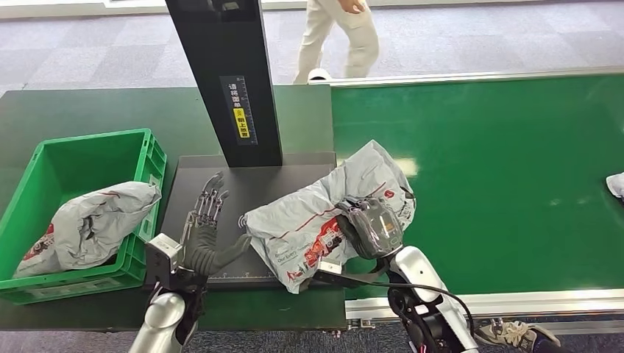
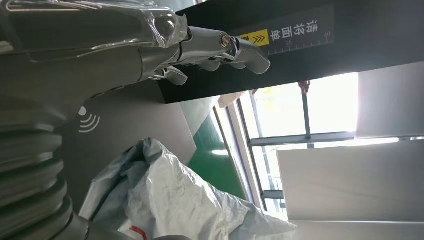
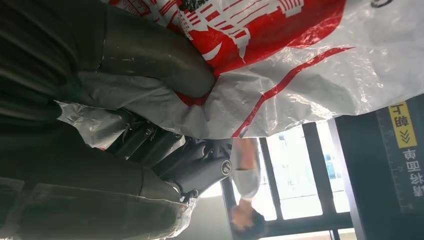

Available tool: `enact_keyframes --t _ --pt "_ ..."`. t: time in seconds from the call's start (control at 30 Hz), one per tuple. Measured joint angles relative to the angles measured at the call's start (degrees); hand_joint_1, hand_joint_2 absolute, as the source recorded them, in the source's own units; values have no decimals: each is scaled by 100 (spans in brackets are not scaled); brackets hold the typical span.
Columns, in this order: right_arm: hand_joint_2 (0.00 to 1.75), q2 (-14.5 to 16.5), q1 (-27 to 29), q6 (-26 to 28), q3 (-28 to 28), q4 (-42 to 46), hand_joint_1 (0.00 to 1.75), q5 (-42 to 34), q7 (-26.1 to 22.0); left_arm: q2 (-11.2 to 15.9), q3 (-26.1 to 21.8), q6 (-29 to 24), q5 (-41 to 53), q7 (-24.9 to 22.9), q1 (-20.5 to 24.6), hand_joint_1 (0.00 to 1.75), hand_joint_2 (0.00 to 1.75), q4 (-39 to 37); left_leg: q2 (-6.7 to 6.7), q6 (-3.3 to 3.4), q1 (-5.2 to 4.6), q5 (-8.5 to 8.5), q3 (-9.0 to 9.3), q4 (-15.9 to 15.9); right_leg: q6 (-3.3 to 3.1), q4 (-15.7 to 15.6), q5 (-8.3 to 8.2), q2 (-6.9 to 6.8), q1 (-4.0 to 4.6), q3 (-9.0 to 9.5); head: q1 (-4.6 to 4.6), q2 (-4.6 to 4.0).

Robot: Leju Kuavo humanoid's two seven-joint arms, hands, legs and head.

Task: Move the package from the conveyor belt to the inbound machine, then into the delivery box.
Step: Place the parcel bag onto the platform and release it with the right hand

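Note:
A grey plastic mail package (image 1: 327, 209) with red print lies half on the dark plate of the inbound machine (image 1: 195, 180) and half over the conveyor belt (image 1: 486, 169). My right hand (image 1: 371, 228) grips its near edge; the thumb (image 3: 165, 65) presses into the bag (image 3: 300, 65) while the darker fingers (image 3: 195, 167) curl under it. My left hand (image 1: 206, 220) hovers over the plate just left of the package, fingers spread and holding nothing. The same package (image 2: 175, 200) appears in the left wrist view beside that hand (image 2: 165, 45).
A green crate (image 1: 143, 158) at the left holds another grey package (image 1: 88, 224). The machine's black post (image 1: 228, 73) rises behind the plate. A person (image 1: 338, 37) walks beyond the belt. A white parcel edge (image 1: 617, 184) lies at the belt's far right.

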State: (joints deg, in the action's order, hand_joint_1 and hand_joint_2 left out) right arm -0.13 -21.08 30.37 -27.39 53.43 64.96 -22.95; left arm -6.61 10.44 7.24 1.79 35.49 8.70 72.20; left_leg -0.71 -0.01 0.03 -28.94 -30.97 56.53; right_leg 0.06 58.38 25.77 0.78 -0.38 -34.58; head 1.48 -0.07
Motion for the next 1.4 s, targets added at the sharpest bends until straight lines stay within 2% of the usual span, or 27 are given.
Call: enact_keyframes --t 0.13,0.37,0.57,1.0,1.03,1.07,1.17,1.2,1.4 --pt "175 50 -187 23 -12 -292 175 -18 -72 10 49 32 -7 50 74 0 175 -69 0 0 0 1 0 0 -1 0 -1 1 0 0 1 0" --pt "175 255 -919 -11 -112 -1306 175 118 -239 4 213 188 -25 82 360 0 175 -256 1 -1 0 3 1 0 -2 2 -3 1 0 0 0 0" --pt "175 556 -1467 -381 -334 -2069 175 309 -295 -29 371 269 -51 152 642 0 175 -562 1 -1 1 4 2 0 -2 2 -3 1 1 -1 0 0" --pt "175 938 -1876 -701 -617 -2764 175 390 -453 -88 549 362 -123 175 950 0 175 -944 1 -1 0 4 2 1 -2 2 -3 1 1 -1 0 0" --pt "175 975 -1896 -735 -634 -2807 171 377 -489 -103 570 364 -129 177 984 0 175 -981 1 -1 0 4 2 1 -2 2 -3 1 1 -1 0 0" --pt "175 1010 -1909 -767 -646 -2849 142 368 -523 -119 587 365 -137 178 1015 0 175 -1016 1 -1 0 4 2 1 -2 2 -3 1 1 -1 0 0" --pt "175 1090 -1925 -834 -667 -2951 15 327 -585 -163 623 387 -164 179 1076 0 175 -1093 1 -1 1 4 2 0 -2 2 -3 1 1 -1 0 0" --pt "175 1110 -1927 -850 -669 -2981 0 302 -594 -175 632 400 -183 178 1088 0 175 -1114 1 -1 1 4 2 0 -2 2 -2 1 1 -1 1 0" --pt "175 1201 -1931 -879 -662 -3107 0 69 -685 -226 659 420 -222 178 1123 0 175 -1190 1 -1 0 4 1 1 -2 2 -2 1 1 -1 -1 0"
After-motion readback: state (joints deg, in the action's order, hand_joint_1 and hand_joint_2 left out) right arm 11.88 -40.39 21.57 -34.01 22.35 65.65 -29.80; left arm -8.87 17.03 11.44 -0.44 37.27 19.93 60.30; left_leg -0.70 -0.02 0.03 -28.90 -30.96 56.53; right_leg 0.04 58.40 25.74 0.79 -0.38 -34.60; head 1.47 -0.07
